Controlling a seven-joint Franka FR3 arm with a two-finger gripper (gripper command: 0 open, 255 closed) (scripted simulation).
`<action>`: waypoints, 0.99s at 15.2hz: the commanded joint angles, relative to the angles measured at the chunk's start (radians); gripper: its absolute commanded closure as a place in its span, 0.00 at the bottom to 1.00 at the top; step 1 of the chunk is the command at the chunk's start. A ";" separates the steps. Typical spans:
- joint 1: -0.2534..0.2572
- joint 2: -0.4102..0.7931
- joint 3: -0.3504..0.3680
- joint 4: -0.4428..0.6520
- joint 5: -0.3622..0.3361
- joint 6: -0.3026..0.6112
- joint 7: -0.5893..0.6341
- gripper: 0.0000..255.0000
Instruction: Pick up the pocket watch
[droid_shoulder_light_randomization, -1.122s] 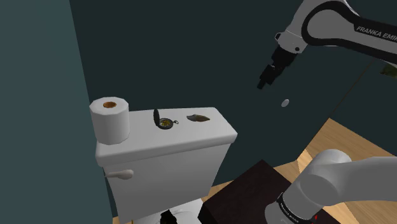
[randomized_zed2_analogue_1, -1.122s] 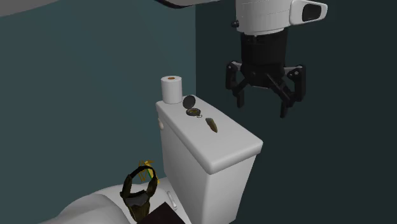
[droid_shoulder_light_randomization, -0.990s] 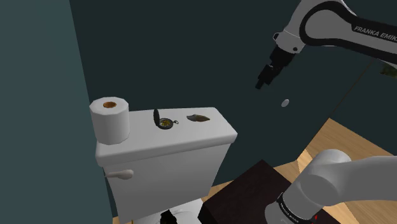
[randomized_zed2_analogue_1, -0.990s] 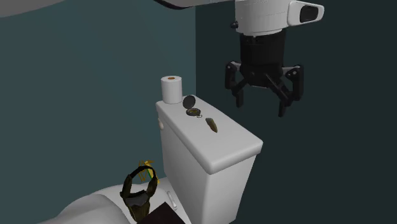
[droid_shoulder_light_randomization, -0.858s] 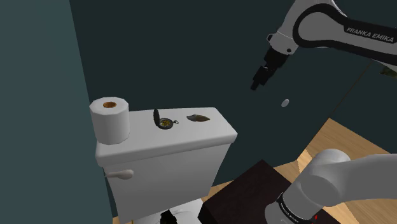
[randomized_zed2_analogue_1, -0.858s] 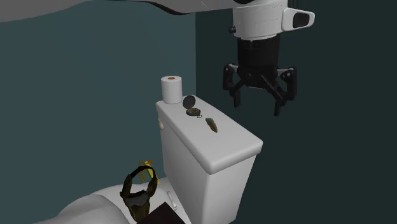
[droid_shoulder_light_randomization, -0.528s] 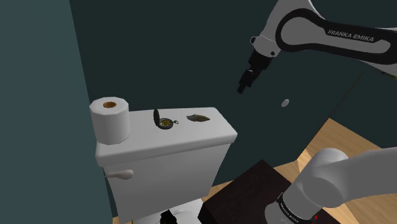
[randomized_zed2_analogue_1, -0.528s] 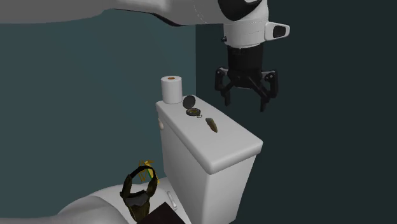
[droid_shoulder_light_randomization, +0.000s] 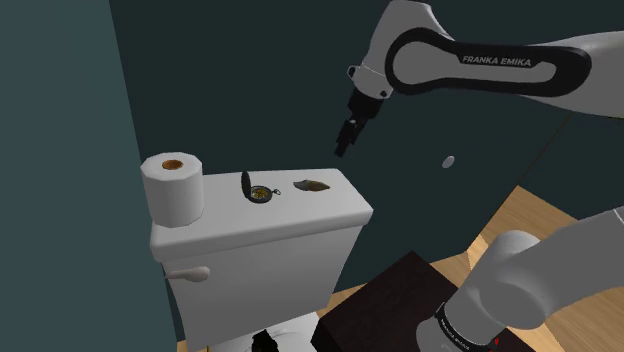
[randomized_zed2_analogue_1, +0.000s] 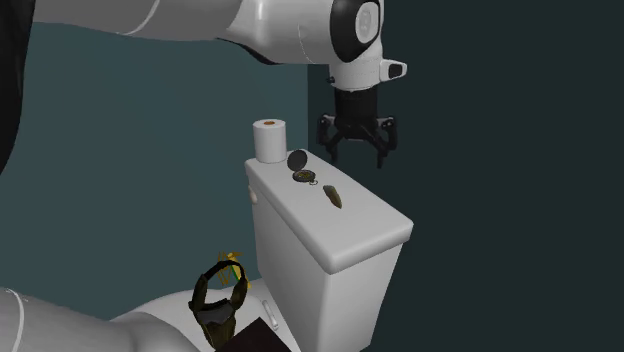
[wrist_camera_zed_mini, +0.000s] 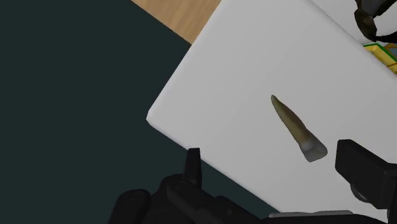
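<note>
The pocket watch (droid_shoulder_light_randomization: 258, 190), dark with its lid standing open and a gold face, lies on the white toilet tank lid (droid_shoulder_light_randomization: 340, 205) near the middle. In the second exterior view the pocket watch (randomized_zed2_analogue_1: 303, 171) sits between the toilet roll and a brown tapered piece. My gripper (droid_shoulder_light_randomization: 343, 148) hangs open in the air above the lid's end that lies to the shoulder view's right, apart from the watch. The gripper (randomized_zed2_analogue_1: 355, 157) points down with nothing between its fingers. In the wrist view the gripper (wrist_camera_zed_mini: 273, 160) looks down at the tank lid (wrist_camera_zed_mini: 242, 83).
A toilet roll (droid_shoulder_light_randomization: 175, 188) stands upright on the other end of the lid. A brown tapered piece (droid_shoulder_light_randomization: 314, 185) lies beside the watch, below my gripper (wrist_camera_zed_mini: 298, 129). Dark teal walls close behind the tank. A black and gold object (randomized_zed2_analogue_1: 220, 298) rests lower down by the toilet.
The arm has swung the open gripper toward the shoulder view's left and a little lower, from out beside the tank to above its end. The watch has not moved.
</note>
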 joint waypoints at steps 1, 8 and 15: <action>0.020 0.047 0.022 0.017 0.007 0.026 -0.003 0.00; 0.083 0.218 0.099 0.102 0.012 0.096 -0.012 0.00; 0.144 0.393 0.175 0.211 -0.010 0.145 -0.013 0.00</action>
